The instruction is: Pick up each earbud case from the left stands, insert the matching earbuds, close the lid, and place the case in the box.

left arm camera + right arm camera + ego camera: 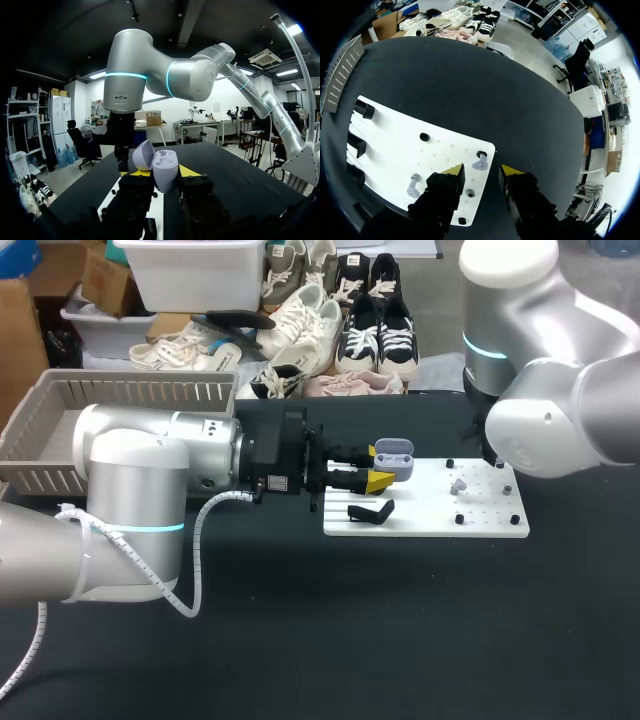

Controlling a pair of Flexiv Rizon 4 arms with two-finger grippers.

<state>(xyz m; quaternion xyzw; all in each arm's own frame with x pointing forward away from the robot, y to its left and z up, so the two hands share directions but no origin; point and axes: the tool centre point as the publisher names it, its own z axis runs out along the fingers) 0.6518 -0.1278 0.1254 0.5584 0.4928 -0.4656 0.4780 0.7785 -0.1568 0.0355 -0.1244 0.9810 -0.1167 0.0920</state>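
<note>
- black tabletop (pixel 400 620) fills the head view, and a flat white rectangular board (pixel 420 525) with rows of small holes lies on it right of the middle.
- a grey plastic basket with slatted walls (pixel 60 430) sits at the table's back left corner, well apart from the board.
- the left arm (pixel 130 490) comes in from the left and lies level over the table, with its gripper (pixel 380 467) over the board's left end.
- the left gripper's yellow-tipped fingers are clamped on a small rounded lavender earbud case (pixel 395 455), one finger on each side.
- in the left wrist view the case (pixel 164 170) sits between the finger tips with its domed lid (pixel 143 155) swung open to one side.
- a black hook-shaped stand (pixel 370 511) rests on the board just in front of the held case.
- the right arm (pixel 560 410) comes in from the right and bends over the board's right end, hiding its gripper in the head view.
- in the right wrist view the right gripper (pixel 482 172) hangs above the board's corner with its fingers spread apart and gripping nothing.
- one small grey earbud (pixel 480 162) stands on a peg on the board just ahead of the gap between those fingers, without touching them.
- a second grey earbud (pixel 413 186) stands on the board beside the right gripper, apart from the first.
- a short black peg (pixel 424 136) stands farther along the board, between the earbuds and the black stands (pixel 364 109) at the far end.
</note>
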